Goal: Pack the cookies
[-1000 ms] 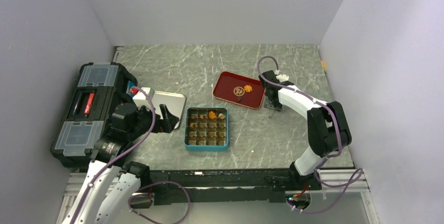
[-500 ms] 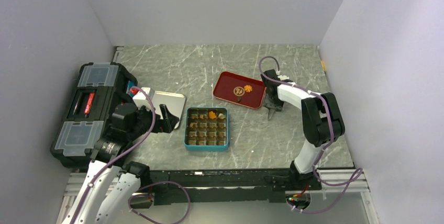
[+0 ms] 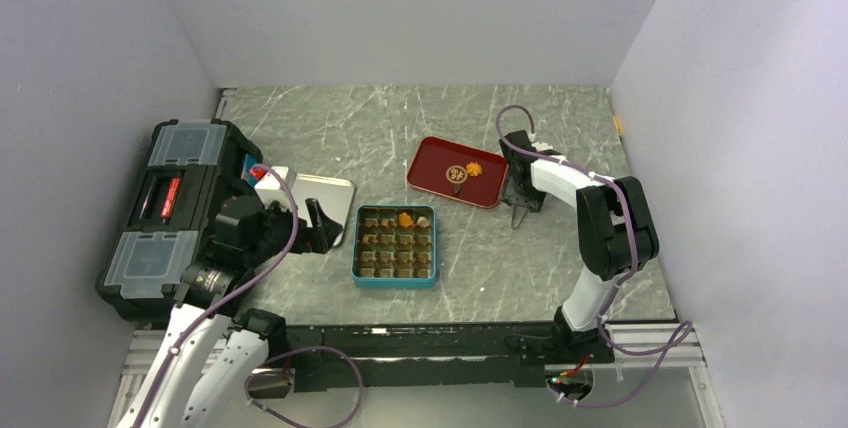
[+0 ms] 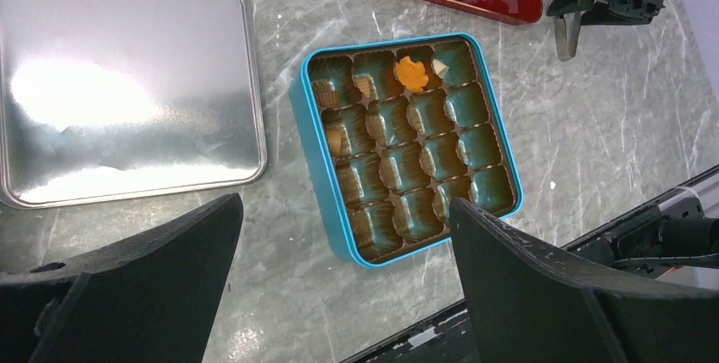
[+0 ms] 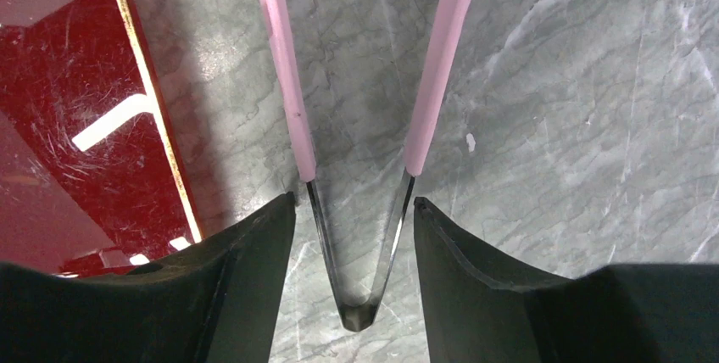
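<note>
The teal tin (image 4: 331,178) sits mid-counter (image 3: 330,128) with bare marble on every side. Its silver lid (image 4: 127,83) lies just to the left, a narrow gap between them. Of the tin's sixteen compartments, four in the two far rows are filled: one orange flower cookie (image 4: 413,72), one cream lump (image 4: 441,66) and two small pale bits (image 4: 366,85). The red tray (image 3: 430,160) behind holds a second orange flower (image 3: 473,168) and one round dark-brown cookie (image 3: 455,173). The left gripper (image 4: 346,206) hangs spread wide and empty to the left of the tin. The right gripper (image 5: 354,203) straddles the pink-handled tongs (image 5: 287,83) just beside the tray's right edge; whether it presses them is unclear.
</note>
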Robot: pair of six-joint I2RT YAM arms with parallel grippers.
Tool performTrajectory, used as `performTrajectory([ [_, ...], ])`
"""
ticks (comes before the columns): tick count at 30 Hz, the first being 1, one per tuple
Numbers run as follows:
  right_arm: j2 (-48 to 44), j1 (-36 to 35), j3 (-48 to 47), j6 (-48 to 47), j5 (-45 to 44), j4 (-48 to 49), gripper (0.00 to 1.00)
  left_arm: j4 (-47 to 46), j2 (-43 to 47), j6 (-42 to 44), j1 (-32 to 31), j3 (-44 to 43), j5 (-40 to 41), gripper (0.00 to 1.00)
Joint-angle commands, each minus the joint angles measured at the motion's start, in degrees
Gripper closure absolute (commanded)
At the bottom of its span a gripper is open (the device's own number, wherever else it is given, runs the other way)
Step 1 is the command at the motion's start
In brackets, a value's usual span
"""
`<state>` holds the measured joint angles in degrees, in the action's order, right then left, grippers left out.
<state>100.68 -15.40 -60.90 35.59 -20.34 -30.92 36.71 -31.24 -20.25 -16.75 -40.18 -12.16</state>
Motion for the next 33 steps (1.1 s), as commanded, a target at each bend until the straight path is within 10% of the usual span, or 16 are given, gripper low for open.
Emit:
performTrajectory([
  [1,-3.9,0.11,-3.23,-0.53,-0.8,-2.73,0.43,-1.55,-0.39,0.48,-0.12,-1.48,-0.29,0.01],
  [19,-21.43,-2.0,-5.36,-5.96,4.1,-7.61,0.41,2.16,-15.98,-2.36,-0.03,-7.11,7.46,0.01],
  [33,-35.83,-4.64,-0.52,-7.1,9.32,-9.03,0.41,3.02,-40.61,-2.95,-0.03,-14.28,11.57,0.2],
])
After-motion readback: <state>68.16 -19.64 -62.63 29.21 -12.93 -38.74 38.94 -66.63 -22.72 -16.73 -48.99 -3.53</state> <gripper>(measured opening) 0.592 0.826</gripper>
